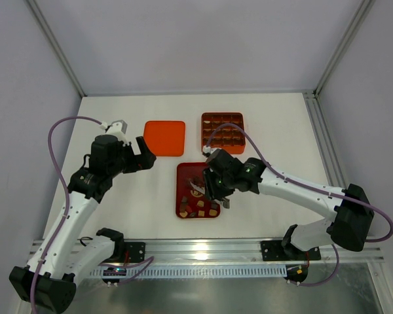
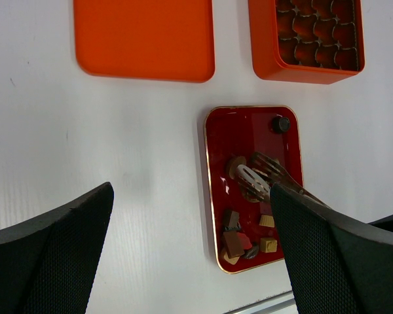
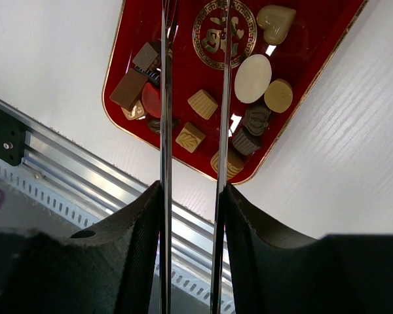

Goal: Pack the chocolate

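Chocolate lies loose in the red tray, bunched at its 6 o'clock end. The right hand grips metal tongs, their blades apart above the pieces. The left hand gapes wide, holding nothing, at the tray's 10 o'clock over the worktop

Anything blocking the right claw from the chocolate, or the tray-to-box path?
Nothing visible. The right claw holds tongs right over the chocolate in the red tray. Only table lies before the open orange box; the lid sits aside.
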You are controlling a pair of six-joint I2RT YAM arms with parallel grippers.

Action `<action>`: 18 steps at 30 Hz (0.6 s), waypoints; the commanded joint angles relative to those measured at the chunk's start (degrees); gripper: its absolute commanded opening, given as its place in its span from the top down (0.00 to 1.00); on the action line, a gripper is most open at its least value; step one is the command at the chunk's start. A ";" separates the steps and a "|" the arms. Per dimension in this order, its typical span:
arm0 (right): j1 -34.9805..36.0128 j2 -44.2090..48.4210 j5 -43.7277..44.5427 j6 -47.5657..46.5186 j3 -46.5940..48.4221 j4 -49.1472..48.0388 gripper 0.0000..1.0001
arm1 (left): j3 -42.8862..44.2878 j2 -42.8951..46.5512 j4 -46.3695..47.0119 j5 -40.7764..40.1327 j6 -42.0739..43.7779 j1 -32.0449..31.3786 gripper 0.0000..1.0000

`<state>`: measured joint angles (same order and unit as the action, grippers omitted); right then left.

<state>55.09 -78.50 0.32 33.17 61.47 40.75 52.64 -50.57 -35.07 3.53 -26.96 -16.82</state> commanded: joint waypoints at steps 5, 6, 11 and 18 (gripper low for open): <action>0.90 -0.42 0.39 1.11 0.93 -2.87 0.55 | 0.36 0.56 0.27 0.34 0.07 0.12 0.00; 0.98 -0.95 0.39 1.11 1.02 -2.96 0.54 | 0.27 0.64 0.26 0.42 0.07 0.12 0.01; 1.25 -2.09 0.39 1.11 1.54 -3.75 0.54 | 0.27 0.56 0.26 0.42 0.07 0.12 0.00; 1.34 -4.29 0.39 0.49 3.30 -3.67 0.54 | 0.36 0.73 0.26 0.34 0.07 0.12 0.00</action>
<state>56.10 -82.28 0.30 33.36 61.52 38.94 52.64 -50.54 -35.07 3.53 -26.96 -16.82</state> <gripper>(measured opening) 0.463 0.996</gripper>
